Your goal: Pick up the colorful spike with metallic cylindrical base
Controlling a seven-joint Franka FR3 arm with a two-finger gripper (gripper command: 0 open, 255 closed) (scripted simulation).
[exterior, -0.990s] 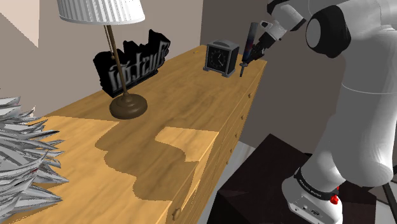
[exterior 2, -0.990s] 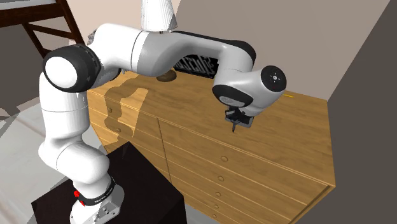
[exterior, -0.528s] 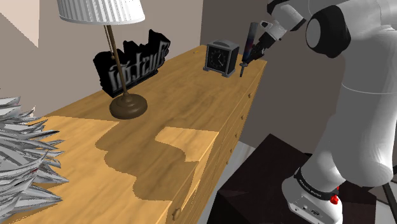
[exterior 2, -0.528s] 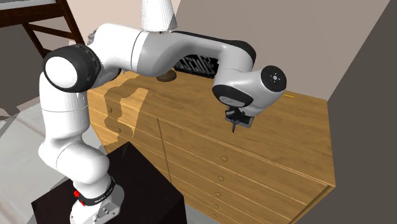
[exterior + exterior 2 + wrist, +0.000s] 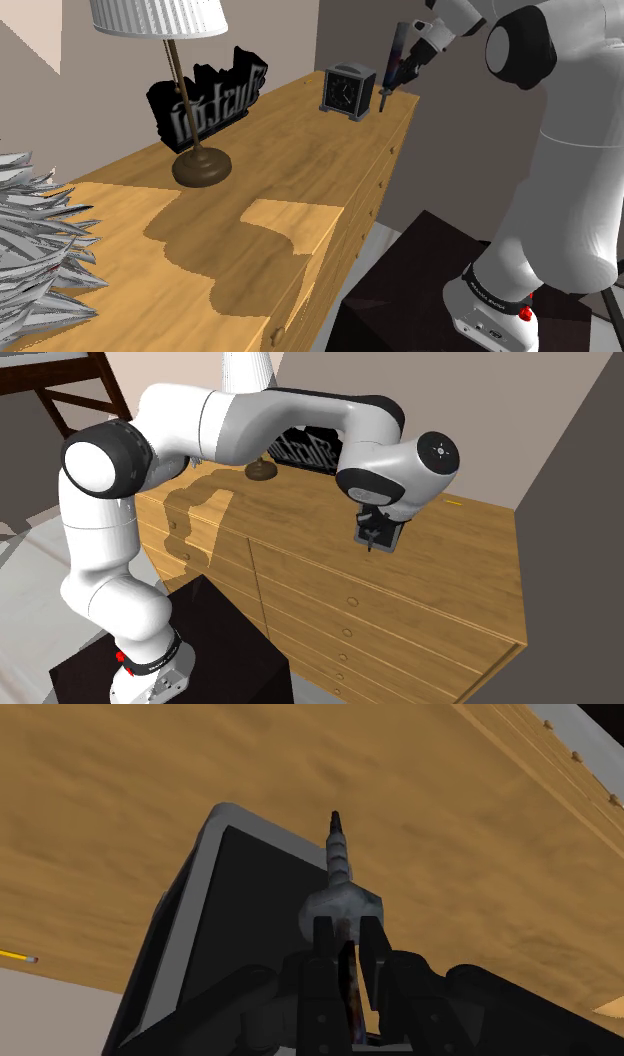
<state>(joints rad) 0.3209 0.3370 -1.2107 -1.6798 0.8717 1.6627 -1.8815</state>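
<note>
Hand [image 5: 347, 942] closed around multicoloured spike with grey metal cylindrical base [image 5: 338, 904]; lifting step, seemingly; next, raise clear of wooden counter [image 5: 120, 774] below it.

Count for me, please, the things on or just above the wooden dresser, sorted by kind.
1 lamp
1 black lettering sign
1 clock
1 spike, held by the tool
1 white spiky ornament
1 pencil
Total: 6
</note>
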